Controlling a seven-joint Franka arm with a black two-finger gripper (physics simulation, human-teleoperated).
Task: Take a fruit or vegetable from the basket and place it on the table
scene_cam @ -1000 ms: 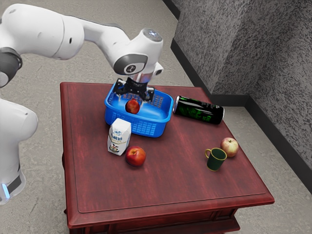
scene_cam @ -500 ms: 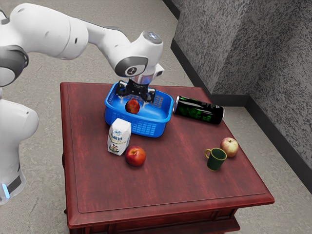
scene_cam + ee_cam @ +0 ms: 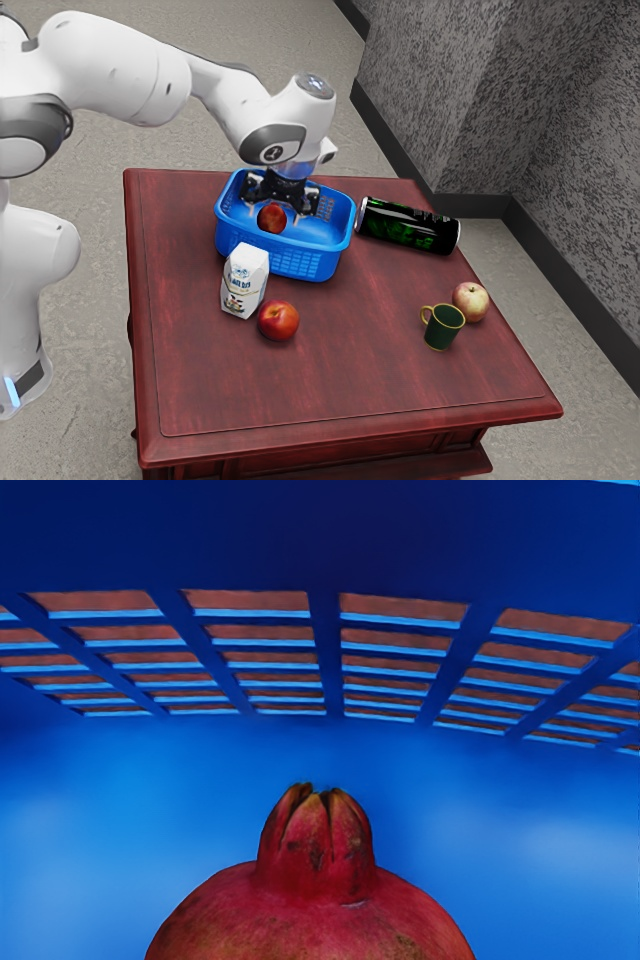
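The gripper (image 3: 274,214) is low inside the blue basket (image 3: 300,262) in the exterior view, its fingers standing wide apart. Between them, with a gap on either side, is a red pomegranate (image 3: 271,219) resting in the basket. From the wrist view, the pomegranate (image 3: 315,910) lies just under the hand, its crown upright, and the slotted wall of the basket (image 3: 325,660) rises beyond it.
Close to the basket's near side stand a white carton (image 3: 245,281) and a red peach-like fruit (image 3: 278,321) on the dark red table (image 3: 350,370). A black-green can (image 3: 408,226) lies beside the basket; a green mug (image 3: 443,327) and a pale apple (image 3: 470,301) are farther right.
Over the last second my hand has come down a little, deeper into the basket around the pomegranate. The fruit and the other objects have kept their places.
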